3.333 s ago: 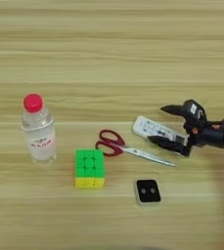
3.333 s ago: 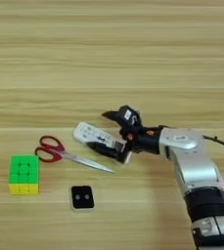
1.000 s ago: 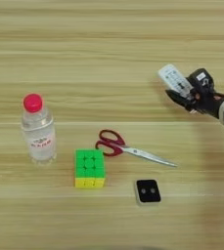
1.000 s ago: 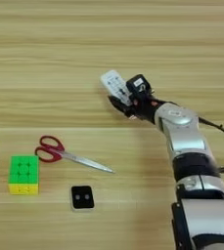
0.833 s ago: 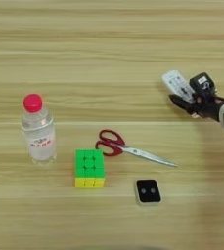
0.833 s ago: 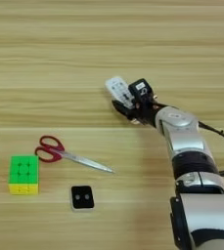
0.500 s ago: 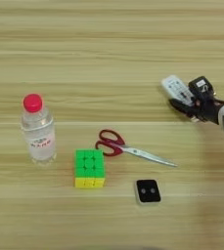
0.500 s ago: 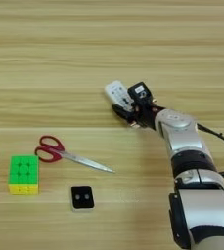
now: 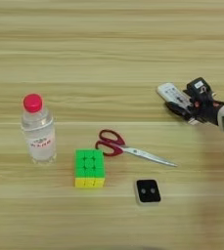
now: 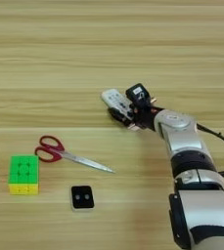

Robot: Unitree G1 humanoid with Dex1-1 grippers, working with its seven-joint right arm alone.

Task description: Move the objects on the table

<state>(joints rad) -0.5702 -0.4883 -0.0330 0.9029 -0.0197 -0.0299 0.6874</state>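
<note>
Partly hidden by the right gripper (image 10: 124, 111) opening around it, the remote (image 10: 114, 99) sits at the worktop's (image 9: 108, 44) right-center w/ near end covered. Bottle (image 9: 38, 130) stands far left, cut off in right eye view.

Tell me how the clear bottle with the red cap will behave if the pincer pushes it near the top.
The bottle stands upright, tall and narrow, so a high push would probably tip it. Once down, its round body would likely roll across the table. It looks like thin clear plastic, so probably light, and it may dent under a squeeze.
</note>
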